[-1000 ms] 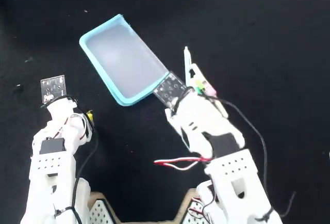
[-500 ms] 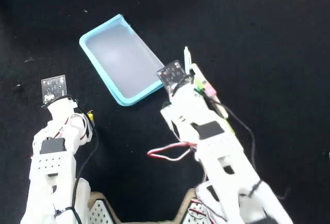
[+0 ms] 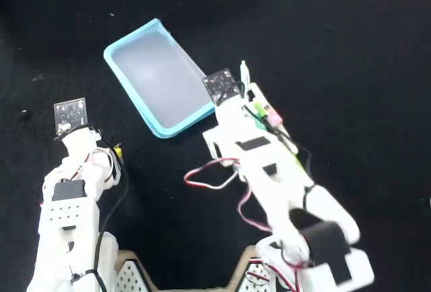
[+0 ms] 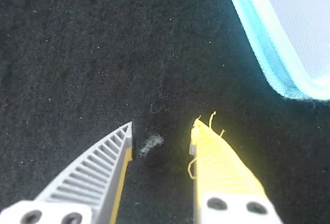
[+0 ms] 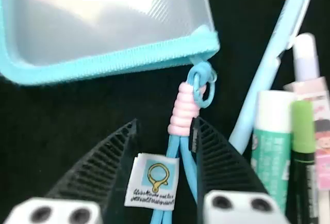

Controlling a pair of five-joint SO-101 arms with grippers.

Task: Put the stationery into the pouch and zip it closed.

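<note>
where the translucent rectangular pouch [image 3: 158, 77] with its teal fabric border lies flat and slanted on the black cloth table [image 3: 350, 70], its near right corner meets the right arm. the right gripper [image 5: 166, 126] hangs just off that corner with its black ribbed fingers spread apart. between them lies the zip pull [image 5: 183, 111], a blue cord strung with pink beads and a small white tag, joined by a blue ring to the corner of the teal zip edge. the cord runs close along one finger and stands off from the other, so nothing is pinched. whether the zip is drawn i cannot tell. just beside that gripper, on the side away from the pouch, the stationery [image 3: 259, 107] lies in a tight bundle: a pale blue plastic pen [image 5: 278, 69], a green and white glue stick [image 5: 268, 141], a lime green marker [image 5: 304, 141] and a pink-labelled piece at the edge that i cannot name. the left gripper [image 4: 162, 131] hovers low over the cloth, near and to the left of the pouch. its grey finger and yellow finger are parted, with a tuft of white lint [image 4: 151, 144] on the cloth between them, and the pouch's teal corner lies off to one side, apart from both tips. beyond the stationery the black cloth runs on to the table's right and far edges.
</note>
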